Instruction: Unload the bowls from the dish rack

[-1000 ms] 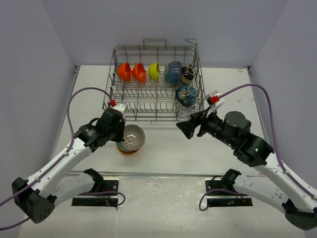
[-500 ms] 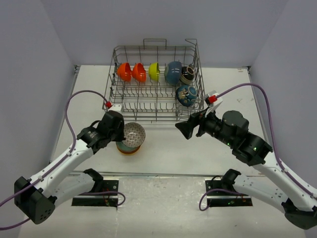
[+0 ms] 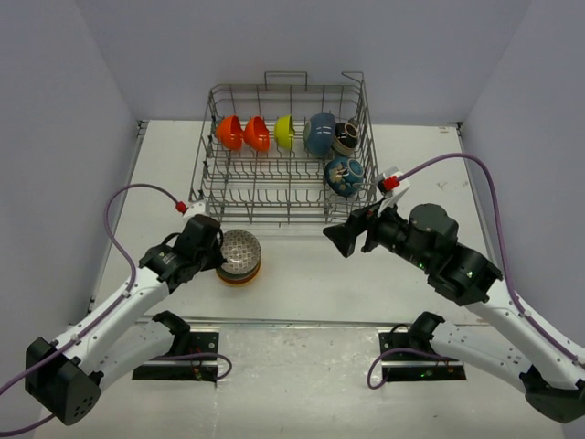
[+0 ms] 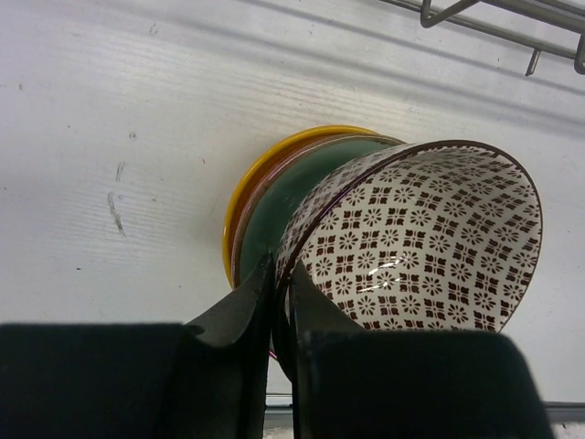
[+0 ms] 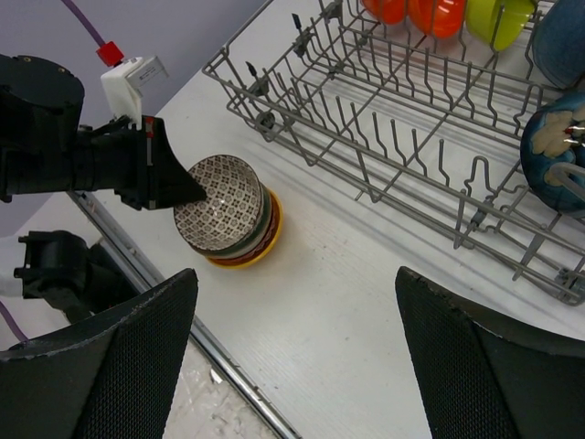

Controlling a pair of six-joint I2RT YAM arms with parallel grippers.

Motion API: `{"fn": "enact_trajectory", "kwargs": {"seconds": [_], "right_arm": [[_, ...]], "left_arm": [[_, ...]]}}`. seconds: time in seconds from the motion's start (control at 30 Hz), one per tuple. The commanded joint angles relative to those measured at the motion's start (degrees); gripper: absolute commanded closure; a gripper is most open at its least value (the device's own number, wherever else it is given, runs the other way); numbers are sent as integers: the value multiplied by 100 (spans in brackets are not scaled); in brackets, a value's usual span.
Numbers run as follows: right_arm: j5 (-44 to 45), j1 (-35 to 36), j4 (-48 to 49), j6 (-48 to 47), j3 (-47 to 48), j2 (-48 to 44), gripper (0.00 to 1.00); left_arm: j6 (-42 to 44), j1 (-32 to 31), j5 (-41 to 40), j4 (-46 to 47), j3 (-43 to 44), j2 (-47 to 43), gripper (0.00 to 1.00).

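Left of frame centre, clamped with left claw [image 4: 281,285] on the thin rim of the patterned bowl [image 3: 242,247], right claw [image 3: 340,240] apart; probably stiff, slick, chippable, so best pinched at rims.

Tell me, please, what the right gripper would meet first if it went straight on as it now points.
Most likely the left arm, just beyond the stack of bowls; depth is unclear, so the right gripper might reach the stack first.
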Motion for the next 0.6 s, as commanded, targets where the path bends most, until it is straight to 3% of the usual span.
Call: {"fn": "enact_trajectory", "kwargs": {"seconds": [0.0, 0.23, 0.47, 0.57], "right_arm": [[15, -5, 43, -112, 49, 27, 11], [-20, -5, 70, -112, 66, 88, 10], [-29, -5, 105, -103, 84, 167, 10], [-29, -5, 131, -103, 101, 211, 10]], "left_arm": [[-354, 44, -67, 347, -38, -161, 89], [-415, 53, 135, 443, -187, -214, 81], [-494, 44, 425, 391, -223, -372, 54], [-494, 44, 382, 321, -196, -460, 57]]}}
